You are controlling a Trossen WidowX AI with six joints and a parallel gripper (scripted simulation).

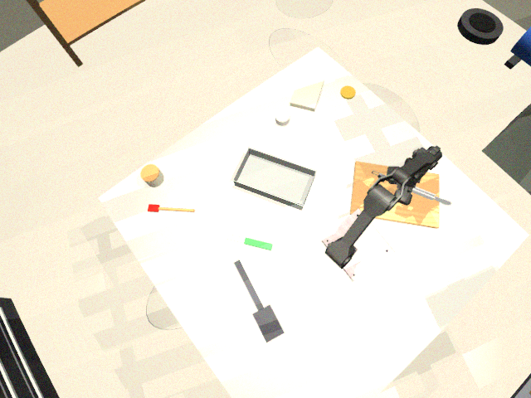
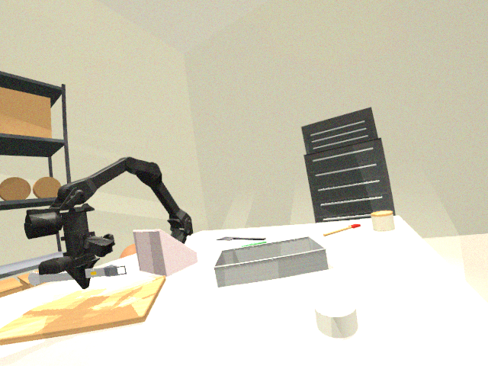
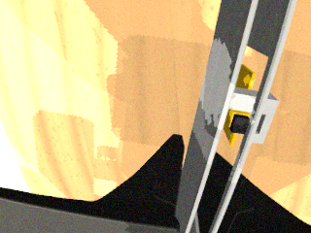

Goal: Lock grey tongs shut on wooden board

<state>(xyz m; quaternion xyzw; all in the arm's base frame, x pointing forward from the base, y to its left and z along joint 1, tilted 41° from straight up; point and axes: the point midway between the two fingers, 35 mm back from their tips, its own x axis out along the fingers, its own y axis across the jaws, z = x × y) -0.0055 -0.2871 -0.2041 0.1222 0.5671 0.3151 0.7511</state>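
Pinching the grey tongs [image 1: 426, 191] [image 2: 62, 277] [image 3: 206, 126] approx. mid-length in the gripper [image 1: 398, 184] [image 2: 83, 281] [image 3: 199, 177], w/ fingers standing nearly shut on the metal. Hanging above the wooden board [image 1: 362, 206] [image 2: 130, 307] [image 3: 146, 97], not resting on it.

Long axis: running crosswise btwn. fingers, approx. level; lying roughly along board's long side, slightly skewed. Pointing ring end twd. the roasting tin [image 1: 279, 160] [image 2: 252, 276], tips the opp. way; from above, reaching past board's far edge at the tip end.

Arms of tongs: lying close, near-parallel in wrist view. Lock: prob. engaging only w/ tips up; not pointing up now, so perhaps done, but not showing for certain.

Coming move, est.: shifting a little tinward, keeping axis level, lowering onto board, then opening. Risk: leaving tips overhanging edge, or tilting and touching down at one end 1st; springing apart on release if unlocked.
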